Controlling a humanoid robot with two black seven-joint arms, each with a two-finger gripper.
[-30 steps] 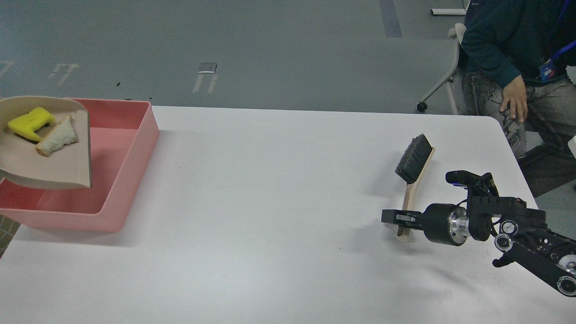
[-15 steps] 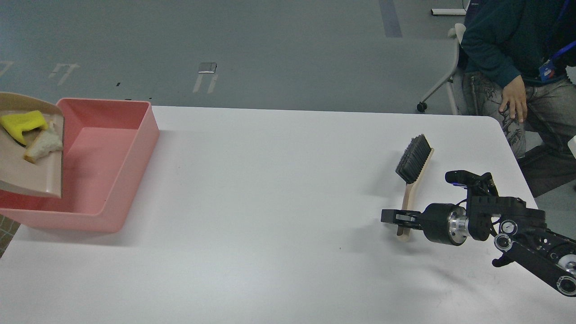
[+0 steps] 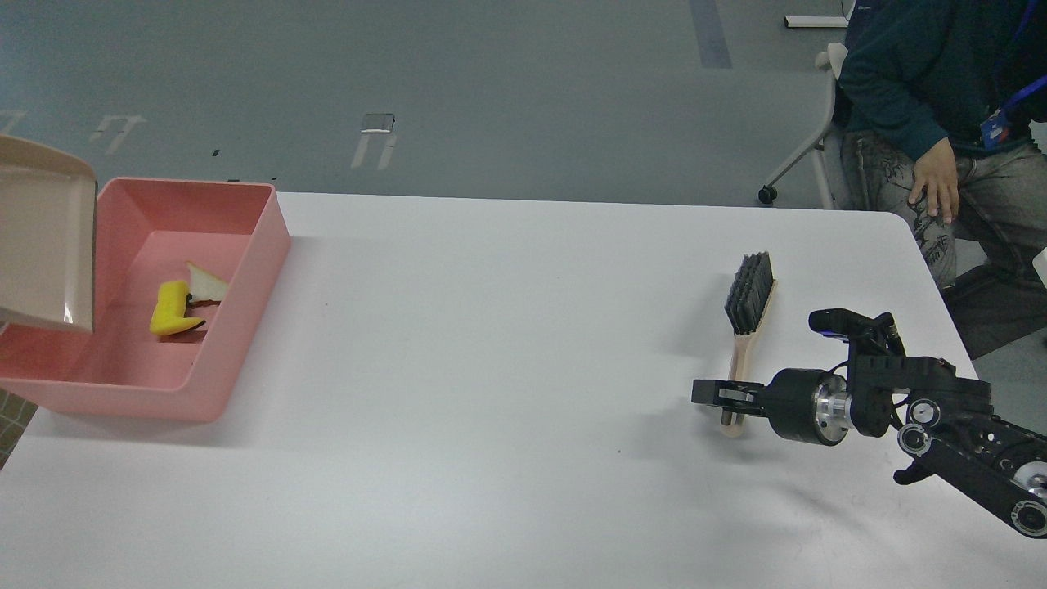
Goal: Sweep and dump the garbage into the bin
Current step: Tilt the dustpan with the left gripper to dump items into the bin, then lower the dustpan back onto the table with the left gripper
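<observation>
Right gripper point(image 3: 720, 396) is clamped on the lower handle of the beige brush point(image 3: 746, 327), whose black bristles point away up the white table point(image 3: 507, 343). Far across the table, at its left edge, sits the pink bin point(image 3: 245, 270), a shallow rectangular tub. On its floor lie the garbage pieces: a bent yellow sponge scrap point(image 3: 172, 308) and, touching its upper right end, a whitish wedge point(image 3: 206, 285). Over the bin's left side hangs the beige dustpan point(image 3: 41, 237), tipped steeply and bare inside. Its holder is out of frame.
</observation>
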